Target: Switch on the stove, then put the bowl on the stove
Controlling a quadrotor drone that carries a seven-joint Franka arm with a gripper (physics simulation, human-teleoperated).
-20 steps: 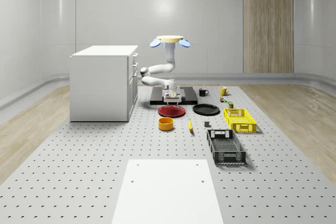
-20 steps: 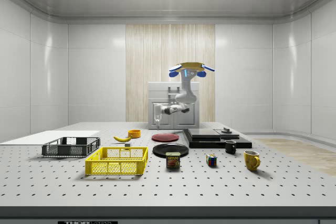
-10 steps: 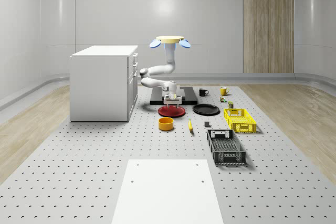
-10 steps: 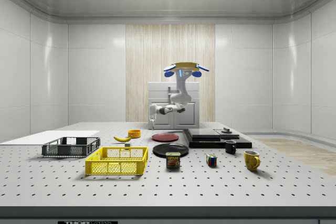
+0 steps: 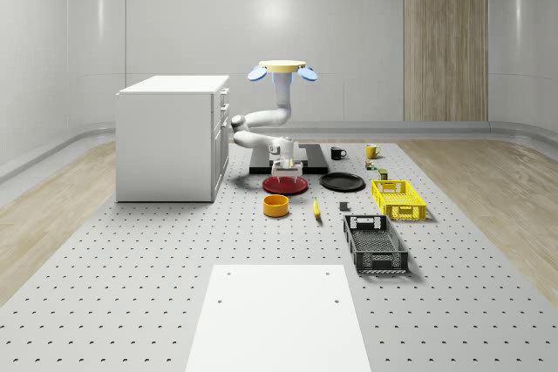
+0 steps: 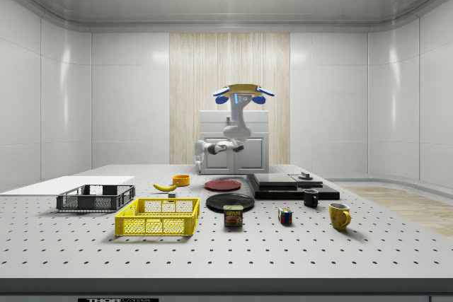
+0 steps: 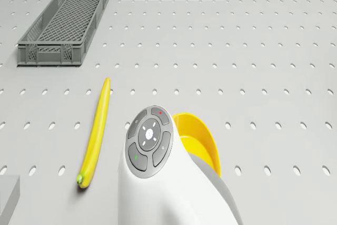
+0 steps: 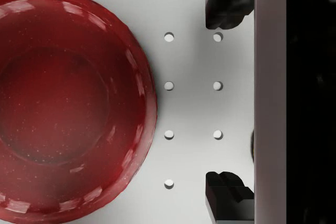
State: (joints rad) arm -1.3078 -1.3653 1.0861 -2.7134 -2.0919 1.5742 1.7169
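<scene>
Robot hovers between stove and bowl, hand empty

The drone (image 5: 282, 69) hangs in the air above the worktop (image 5: 174, 250), arm bent down so the hand (image 5: 287, 165), fingers (image 8: 227, 3) spread wide, points at bare worktop between the red plate (image 8: 68, 98) and the bowl. The yellow bowl (image 5: 275, 206) sits on the worktop just beyond the plate, a banana (image 7: 97, 130) beside it, apparently the next thing to fetch.

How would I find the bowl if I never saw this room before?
Start at the big white cabinet, then look at the table in front of it. The orange-yellow bowl sits there between the red plate and the banana, small, round and deep-sided.
</scene>
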